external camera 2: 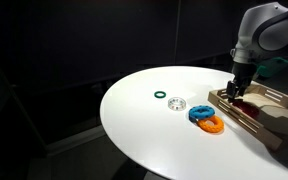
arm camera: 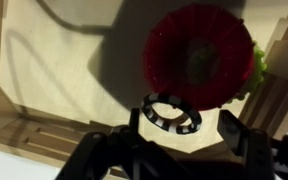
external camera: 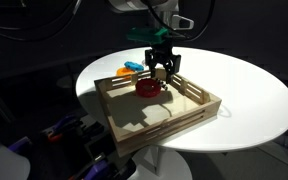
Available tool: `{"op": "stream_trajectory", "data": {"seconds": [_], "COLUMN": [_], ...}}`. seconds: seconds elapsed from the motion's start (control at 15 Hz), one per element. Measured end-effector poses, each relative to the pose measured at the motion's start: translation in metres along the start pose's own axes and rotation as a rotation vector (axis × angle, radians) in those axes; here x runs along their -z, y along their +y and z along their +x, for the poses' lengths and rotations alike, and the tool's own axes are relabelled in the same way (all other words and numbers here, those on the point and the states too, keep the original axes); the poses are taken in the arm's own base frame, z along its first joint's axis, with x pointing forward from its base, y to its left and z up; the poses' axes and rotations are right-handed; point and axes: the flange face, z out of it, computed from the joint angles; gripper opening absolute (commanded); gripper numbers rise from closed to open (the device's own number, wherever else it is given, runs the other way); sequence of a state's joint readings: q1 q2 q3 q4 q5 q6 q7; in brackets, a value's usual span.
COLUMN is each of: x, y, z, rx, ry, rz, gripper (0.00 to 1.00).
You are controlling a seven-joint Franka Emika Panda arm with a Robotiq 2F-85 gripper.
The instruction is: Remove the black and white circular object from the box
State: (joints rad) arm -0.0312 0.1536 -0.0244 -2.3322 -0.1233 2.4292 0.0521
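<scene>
The black and white circular object (arm camera: 171, 113) lies on the floor of the box (arm camera: 54, 60), touching the near edge of a larger red ring (arm camera: 202, 55). My gripper (arm camera: 181, 125) is open, with one finger on each side of the black and white ring; the gap is wider than the ring. In both exterior views the gripper (external camera: 161, 70) (external camera 2: 234, 93) hangs low over the far part of the wooden box (external camera: 169, 118) (external camera 2: 269, 100), right by the red ring (external camera: 149, 87). The black and white ring is too small to make out there.
On the round white table (external camera 2: 144, 130), outside the box, lie a thin green ring (external camera 2: 160, 96), a pale ring (external camera 2: 178, 104), a blue ring (external camera 2: 200, 113) and an orange ring (external camera 2: 213, 125). A bit of green (arm camera: 256, 65) shows behind the red ring. The box walls are low.
</scene>
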Motion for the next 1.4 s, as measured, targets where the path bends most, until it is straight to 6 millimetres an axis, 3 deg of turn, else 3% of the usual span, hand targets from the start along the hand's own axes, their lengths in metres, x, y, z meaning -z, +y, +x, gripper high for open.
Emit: {"op": "stream_trajectory", "data": {"seconds": [0.2, 0.4, 0.47, 0.6, 0.67, 0.8, 0.93, 1.0, 1.13, 1.4], "x": [-0.0024, -0.0033, -0.0034, -0.0034, -0.0033, -0.0032, -0.0032, -0.0032, -0.0034, -0.0027], "y": [-0.0024, -0.0042, -0.0046, -0.0053, -0.0055, -0.0055, -0.0053, -0.0051, -0.0046, -0.0042], "z": [0.0016, 0.0022, 0.0023, 0.0024, 0.0025, 0.0027, 0.0028, 0.0028, 0.0030, 0.0038], "rx": [0.005, 0.009, 0.011, 0.015, 0.016, 0.017, 0.018, 0.018, 0.017, 0.011], "ry": [-0.003, -0.005, -0.005, -0.005, -0.004, -0.004, -0.004, -0.004, -0.004, -0.002], "rz": [0.000, -0.001, -0.003, -0.005, -0.006, -0.006, -0.008, -0.008, -0.008, -0.009], "gripper": [0.72, 0.59, 0.49, 0.47, 0.36, 0.26, 0.05, 0.01, 0.06, 0.06]}}
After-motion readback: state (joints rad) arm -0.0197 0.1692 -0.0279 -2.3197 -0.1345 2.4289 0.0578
